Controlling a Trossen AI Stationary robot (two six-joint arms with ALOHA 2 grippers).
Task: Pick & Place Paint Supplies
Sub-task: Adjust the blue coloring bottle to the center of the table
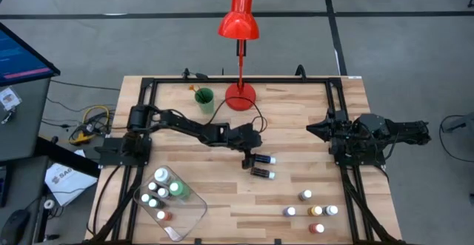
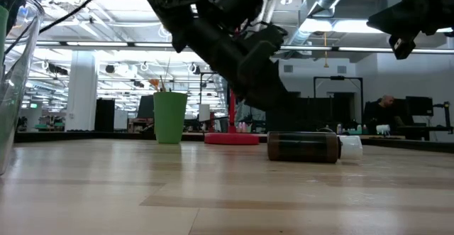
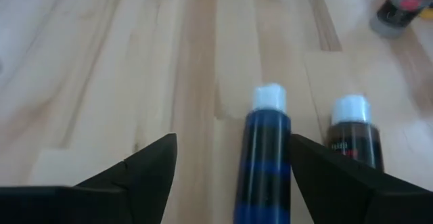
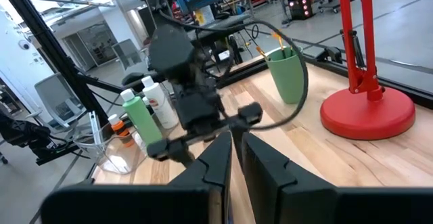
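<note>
Two bottles lie past the left gripper; low view shows one.

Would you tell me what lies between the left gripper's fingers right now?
In the left wrist view, the open left gripper straddles a blue paint bottle lying on the table; a brown bottle lies just outside.

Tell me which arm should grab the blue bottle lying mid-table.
Left, probably. The left gripper hangs right over the blue bottle, fingers open on either side. The right gripper is shut and parked at the table's right edge.
</note>
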